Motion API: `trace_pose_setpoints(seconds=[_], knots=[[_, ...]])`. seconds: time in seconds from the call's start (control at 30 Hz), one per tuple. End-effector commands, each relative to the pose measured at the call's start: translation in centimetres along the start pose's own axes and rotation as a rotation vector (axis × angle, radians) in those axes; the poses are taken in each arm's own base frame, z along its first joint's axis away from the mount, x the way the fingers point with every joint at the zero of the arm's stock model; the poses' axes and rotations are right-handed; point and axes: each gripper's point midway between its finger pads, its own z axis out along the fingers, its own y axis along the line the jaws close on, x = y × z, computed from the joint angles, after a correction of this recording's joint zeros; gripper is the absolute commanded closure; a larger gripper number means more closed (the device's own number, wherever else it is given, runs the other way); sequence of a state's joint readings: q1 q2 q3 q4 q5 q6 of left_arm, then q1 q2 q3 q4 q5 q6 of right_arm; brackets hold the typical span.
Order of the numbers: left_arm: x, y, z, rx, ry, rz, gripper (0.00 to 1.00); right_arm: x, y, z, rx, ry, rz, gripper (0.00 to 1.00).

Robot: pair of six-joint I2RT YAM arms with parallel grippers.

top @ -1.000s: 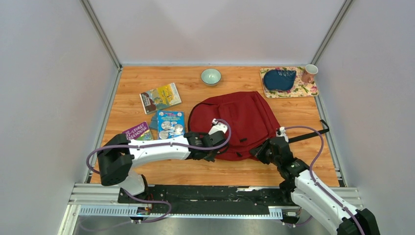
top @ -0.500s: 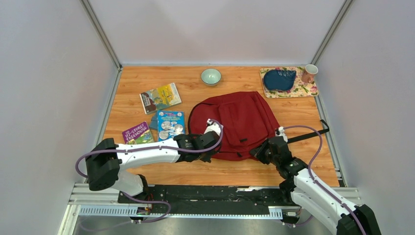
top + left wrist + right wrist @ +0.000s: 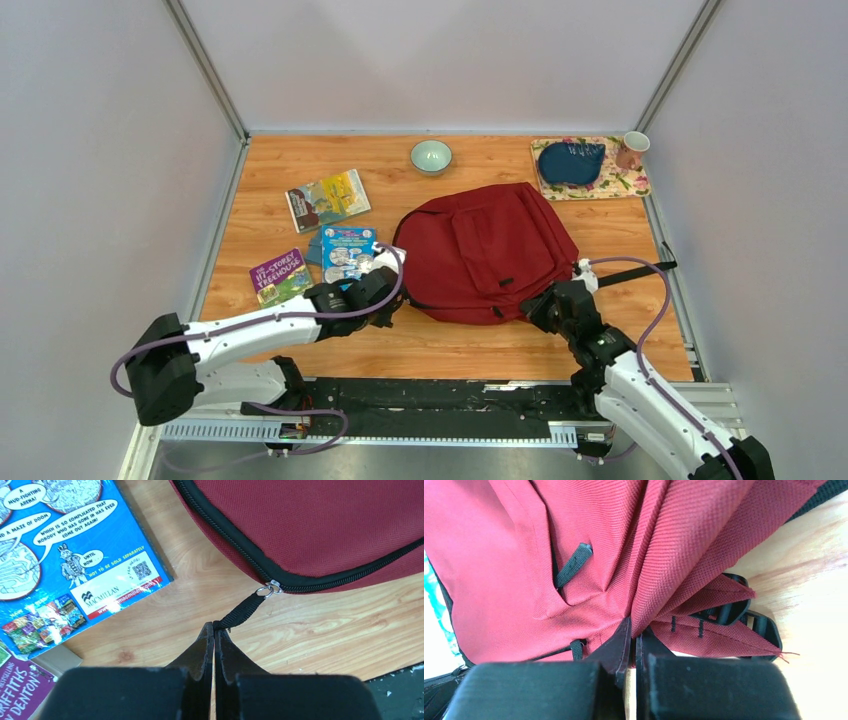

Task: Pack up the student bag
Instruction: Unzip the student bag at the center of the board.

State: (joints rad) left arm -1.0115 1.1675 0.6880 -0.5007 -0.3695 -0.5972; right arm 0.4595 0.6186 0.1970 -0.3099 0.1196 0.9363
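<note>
The dark red student bag (image 3: pixel 490 250) lies flat in the middle of the table. My left gripper (image 3: pixel 392 292) is at the bag's near-left edge. In the left wrist view it (image 3: pixel 214 626) is shut on the black zipper pull strap (image 3: pixel 245 612), which runs taut to the metal slider (image 3: pixel 272 586) on the bag's black zip. My right gripper (image 3: pixel 540 305) is at the bag's near-right corner. In the right wrist view it (image 3: pixel 633 627) is shut on a fold of the bag's red fabric (image 3: pixel 684 570), next to black strap buckles (image 3: pixel 734 610).
Three books lie left of the bag: a blue one (image 3: pixel 348 252), a purple one (image 3: pixel 280 275) and a yellow-green one (image 3: pixel 327 199). A pale green bowl (image 3: pixel 431 156) is at the back. A floral mat (image 3: pixel 625 183) at the back right carries a dark blue pouch (image 3: pixel 570 161) and a mug (image 3: pixel 632 149).
My left gripper has moved left, off the bag toward the blue book, keeping the zipper pull. The bag has shifted slightly right. The right gripper has barely moved.
</note>
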Motion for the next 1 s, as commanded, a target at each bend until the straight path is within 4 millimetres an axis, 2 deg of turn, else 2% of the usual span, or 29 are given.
trace_pose_setpoints(seconds=[0.0, 0.07, 0.1, 0.13, 0.2, 0.23, 0.3, 0.33, 0.4, 0.43, 0.47, 0.5, 0.53, 0.57, 0.67, 0.73, 0.93, 0.97], knots=[[0.8, 2.2, -0.3, -0.042, -0.029, 0.002, 1.00, -2.8, -1.4, -0.1, 0.075, -0.127, -0.042, 1.00], [1.2, 2.0, -0.3, -0.012, -0.033, 0.013, 1.00, -3.2, -1.2, -0.1, 0.081, -0.125, -0.049, 1.00], [1.1, 1.1, -0.3, 0.034, -0.039, 0.011, 1.00, -3.3, -1.0, -0.1, 0.079, -0.118, -0.060, 1.00], [1.3, 0.8, -0.2, 0.061, -0.042, 0.017, 1.00, -3.1, -1.2, -0.2, 0.090, -0.098, -0.078, 0.93], [1.0, -1.0, -0.3, 0.156, -0.050, 0.016, 1.00, -3.6, 0.1, -0.6, 0.078, -0.073, -0.101, 0.73], [0.8, -1.6, -0.3, 0.183, -0.051, 0.019, 1.00, -3.1, -0.1, -1.2, 0.100, -0.027, -0.124, 0.48], [0.4, -2.8, -0.5, 0.243, -0.062, 0.018, 1.00, -3.9, 1.2, -2.4, 0.090, -0.019, -0.128, 0.32], [0.3, -3.1, -0.5, 0.254, -0.066, 0.018, 1.00, -3.3, 0.6, -3.0, 0.117, 0.015, -0.134, 0.27], [0.1, -3.3, -0.5, 0.267, -0.072, 0.023, 1.00, -4.0, 1.4, -4.4, 0.093, -0.008, -0.111, 0.22], [0.0, -3.3, -0.5, 0.264, -0.071, 0.033, 1.00, -3.7, 1.2, -5.0, 0.092, 0.001, -0.108, 0.21], [0.3, -3.1, -0.4, 0.258, -0.064, 0.037, 0.96, -3.8, 1.5, -5.4, 0.077, -0.004, -0.085, 0.20], [0.4, -3.0, -0.5, 0.257, -0.062, 0.042, 0.85, -3.5, 1.6, -5.6, 0.056, 0.000, -0.080, 0.18], [0.6, -2.8, -0.5, 0.254, -0.063, 0.046, 0.72, -3.2, 2.9, -6.1, -0.028, 0.005, -0.074, 0.15], [0.7, -2.7, -0.6, 0.257, -0.067, 0.047, 0.51, -3.1, 3.3, -6.2, -0.056, 0.010, -0.066, 0.14], [0.8, -2.5, -0.8, 0.268, -0.103, 0.036, 0.24, -1.4, 4.4, -6.0, -0.135, 0.082, -0.029, 0.14], [0.8, -2.0, -1.0, 0.262, -0.121, 0.035, 0.17, -0.9, 4.4, -5.6, -0.134, 0.106, -0.019, 0.14], [0.3, -2.2, -1.0, 0.279, -0.161, 0.045, 0.14, 0.7, 5.3, -4.6, -0.156, 0.155, -0.038, 0.14], [-0.3, -2.6, -1.0, 0.293, -0.185, 0.037, 0.14, 1.1, 5.4, -4.4, -0.159, 0.163, -0.044, 0.14]])
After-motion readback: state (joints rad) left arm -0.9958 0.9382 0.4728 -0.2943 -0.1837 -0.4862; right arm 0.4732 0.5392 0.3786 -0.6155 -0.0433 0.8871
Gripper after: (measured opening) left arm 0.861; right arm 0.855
